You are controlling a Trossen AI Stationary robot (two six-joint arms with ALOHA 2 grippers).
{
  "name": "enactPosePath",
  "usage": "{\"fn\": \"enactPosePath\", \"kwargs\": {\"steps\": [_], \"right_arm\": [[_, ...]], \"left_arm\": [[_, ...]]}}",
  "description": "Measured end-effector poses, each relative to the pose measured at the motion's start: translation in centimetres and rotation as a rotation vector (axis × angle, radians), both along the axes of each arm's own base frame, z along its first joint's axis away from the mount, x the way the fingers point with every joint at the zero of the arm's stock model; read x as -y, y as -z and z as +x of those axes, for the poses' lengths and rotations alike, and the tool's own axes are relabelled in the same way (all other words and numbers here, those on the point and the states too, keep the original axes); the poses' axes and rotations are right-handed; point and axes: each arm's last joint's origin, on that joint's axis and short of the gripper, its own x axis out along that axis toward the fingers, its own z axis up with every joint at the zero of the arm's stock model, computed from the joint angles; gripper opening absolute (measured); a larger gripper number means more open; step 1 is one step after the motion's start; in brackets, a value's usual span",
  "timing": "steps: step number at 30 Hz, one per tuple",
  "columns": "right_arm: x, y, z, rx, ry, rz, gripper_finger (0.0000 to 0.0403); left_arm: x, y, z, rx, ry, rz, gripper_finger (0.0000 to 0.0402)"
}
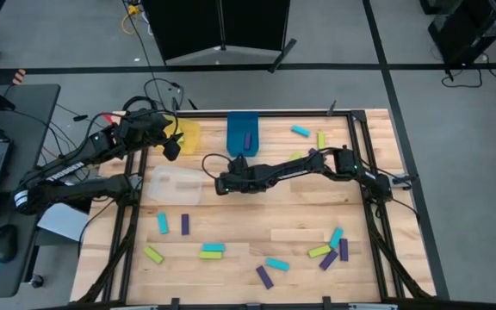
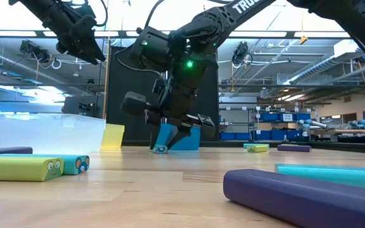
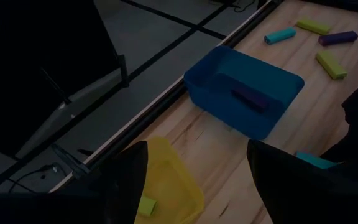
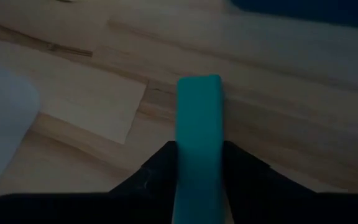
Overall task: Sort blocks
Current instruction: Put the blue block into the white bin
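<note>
Right now the right gripper is clamped on a teal block, its long axis running straight out between the fingers; the clear bin sits at nine o'clock (left gripper, spread apart, hovers over the yellow bin).

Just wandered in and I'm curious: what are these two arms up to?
They're sorting small coloured blocks. The right gripper holds a teal block just above the table, between the blue bin and the clear bin. The left gripper is open over the yellow bin, where a lime block lies. A purple block lies in the blue bin.
</note>
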Motion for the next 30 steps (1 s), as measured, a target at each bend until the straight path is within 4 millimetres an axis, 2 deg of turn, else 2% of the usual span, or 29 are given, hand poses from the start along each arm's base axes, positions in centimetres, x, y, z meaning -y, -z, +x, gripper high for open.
{"fn": "enactPosePath", "kwargs": {"steps": [10,16,20,25,28,30], "right_arm": [[0.0,-1.0,0.0,0.006,-0.038,-0.058,0.0117],[-1.3,-3.0,0.2,0.058,-0.106,-0.082,0.0117],[-2.4,-5.2,0.8,0.152,-0.2,-0.134,0.0117],[-3.0,-7.9,2.6,0.387,-0.318,-0.26,0.0118],[-2.9,-9.3,3.4,0.515,-0.37,-0.323,0.0118],[-2.7,-9.7,3.5,0.536,-0.383,-0.352,0.0118]], "left_arm": [[0.0,0.0,0.0,0.0,0.0,0.0,0.0284],[0.0,0.0,0.0,0.0,0.0,0.001,0.0285],[0.0,0.0,0.0,0.002,0.0,0.001,0.0285],[-0.1,-0.2,0.1,0.021,0.0,0.013,0.0285],[-0.1,-0.2,0.1,0.023,0.0,0.014,0.0285],[-0.1,-0.2,0.1,0.022,0.0,0.013,0.0285]]}}
